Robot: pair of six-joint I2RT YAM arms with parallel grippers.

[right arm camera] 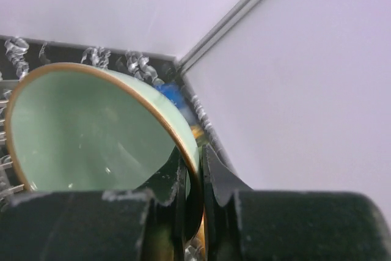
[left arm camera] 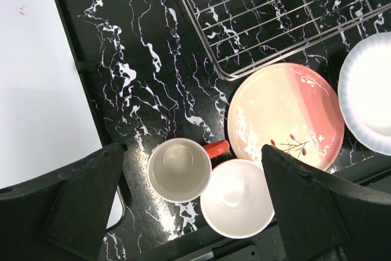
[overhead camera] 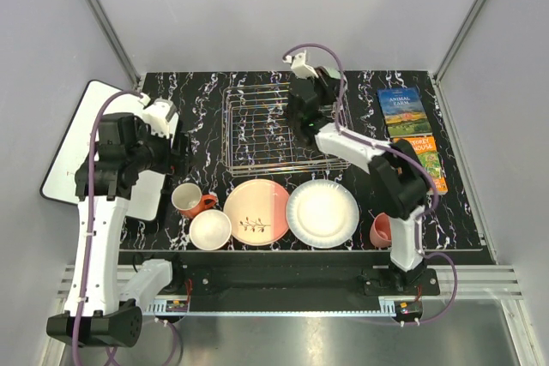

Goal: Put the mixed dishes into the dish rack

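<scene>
My right gripper (right arm camera: 194,169) is shut on the rim of the mint-green bowl (right arm camera: 85,132), held tilted over the right side of the dish rack (overhead camera: 257,126). In the top view the gripper (overhead camera: 305,122) hides the bowl. My left gripper (left arm camera: 192,148) hangs open above the orange-red mug (left arm camera: 178,169) and the white bowl (left arm camera: 237,198), touching neither. In front of the rack lie the pink-and-cream plate (overhead camera: 256,212) and the white plate (overhead camera: 322,213). The pink cup (overhead camera: 381,230) stands at the front right beside the right arm.
A white board (overhead camera: 86,147) lies at the table's left edge under the left arm. Two books (overhead camera: 403,111) (overhead camera: 429,160) lie at the right, beyond the rack. Enclosure walls close in behind and on both sides.
</scene>
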